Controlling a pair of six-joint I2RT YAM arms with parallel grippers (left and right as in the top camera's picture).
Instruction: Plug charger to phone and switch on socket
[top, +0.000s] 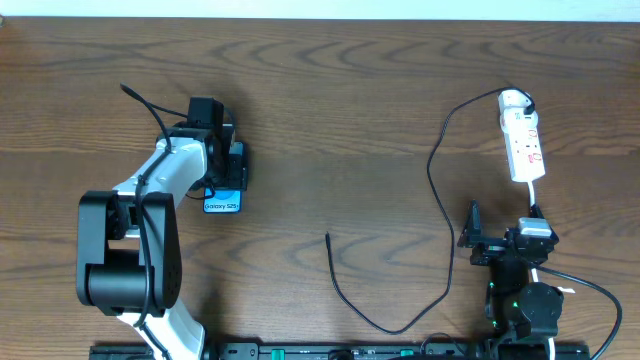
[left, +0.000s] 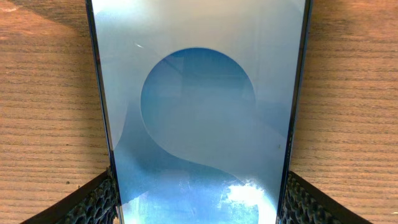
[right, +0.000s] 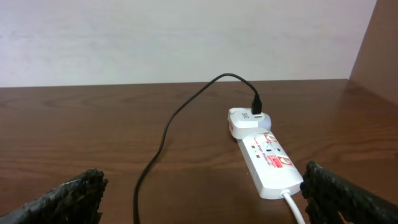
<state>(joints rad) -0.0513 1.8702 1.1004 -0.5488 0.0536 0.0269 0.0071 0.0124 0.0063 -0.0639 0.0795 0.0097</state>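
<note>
The phone lies on the left of the table, its blue screen with a darker circle filling the left wrist view. My left gripper straddles it, and its fingers press both long edges. The white socket strip with red markings lies at the far right, also in the right wrist view. The black charger cable runs from the strip's far end in a long loop to a free plug tip at mid-table. My right gripper is wide open just short of the strip.
A white adapter sits in the strip's far end with the cable's black plug in it. The strip's white cord runs back under my right gripper. A pale wall stands beyond the table's far edge.
</note>
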